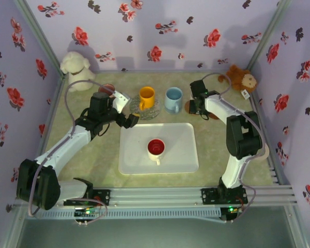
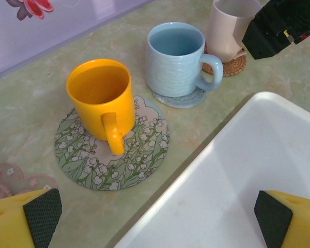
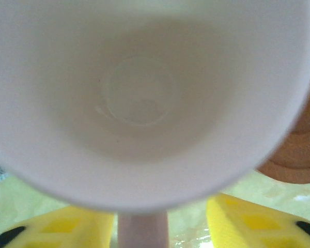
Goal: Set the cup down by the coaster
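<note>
Right tool [image 1: 197, 107] parted astride handle [image 3: 143, 230] of pale cup [image 3: 144, 103]; left tool [image 2: 157, 219] wide above tray edge [image 2: 196, 166].

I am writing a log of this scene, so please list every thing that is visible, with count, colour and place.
yellow mug: 1, yellow, on flowered coaster
flowered coaster: 1, green-white, behind tray
blue mug: 1, light blue, on grey coaster
grey coaster: 1, grey, right of flowered coaster
pale cup: 1, pinkish white, on woven coaster
woven coaster: 1, brown, back right
red cup: 1, red, on tray
tray: 1, white, centre
plush toys: 2, white back left, brown back right
left gripper: open, above tray edge
right gripper: open, astride pale cup's handle
</note>
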{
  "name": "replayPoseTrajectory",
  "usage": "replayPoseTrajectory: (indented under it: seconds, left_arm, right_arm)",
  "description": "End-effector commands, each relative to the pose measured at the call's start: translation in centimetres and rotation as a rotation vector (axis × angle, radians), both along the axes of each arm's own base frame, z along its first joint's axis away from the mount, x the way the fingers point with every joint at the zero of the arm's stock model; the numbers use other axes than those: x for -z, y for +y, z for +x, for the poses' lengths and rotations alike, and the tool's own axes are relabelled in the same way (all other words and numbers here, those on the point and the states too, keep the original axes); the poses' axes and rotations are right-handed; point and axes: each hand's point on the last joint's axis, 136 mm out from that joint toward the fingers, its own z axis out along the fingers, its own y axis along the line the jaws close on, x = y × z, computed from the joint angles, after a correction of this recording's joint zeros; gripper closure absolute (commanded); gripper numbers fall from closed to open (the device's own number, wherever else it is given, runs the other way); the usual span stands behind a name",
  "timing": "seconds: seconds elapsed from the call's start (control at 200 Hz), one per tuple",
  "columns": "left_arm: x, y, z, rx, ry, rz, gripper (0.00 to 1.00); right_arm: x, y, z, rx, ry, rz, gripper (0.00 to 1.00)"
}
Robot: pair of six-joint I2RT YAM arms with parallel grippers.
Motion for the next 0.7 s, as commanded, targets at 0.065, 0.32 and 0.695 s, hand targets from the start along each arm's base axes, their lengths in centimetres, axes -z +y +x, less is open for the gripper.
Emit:
replayPoseTrajectory:
  seconds: [0.065, 0.32, 0.695]
  left_arm:
    - [0.0, 0.1, 0.1, -0.01, -0.01, 0.012, 0.01]
    - [-1.6, 0.3, 0.7, -0.044, -0.026, -0.014, 0.01]
    - [-4.0, 0.2, 0.4, -0.036, -0.057, -0.04, 0.01]
  right_arm:
    - [-1.7, -1.3, -1.4, 0.04, -0.01, -0.026, 0.37]
    - [-4.4, -1.8, -2.9, 0.032, -0.045, -0.065, 0.11]
    - [-10.6, -2.6, -5.4, -0.023, -0.144, -0.1, 0.01]
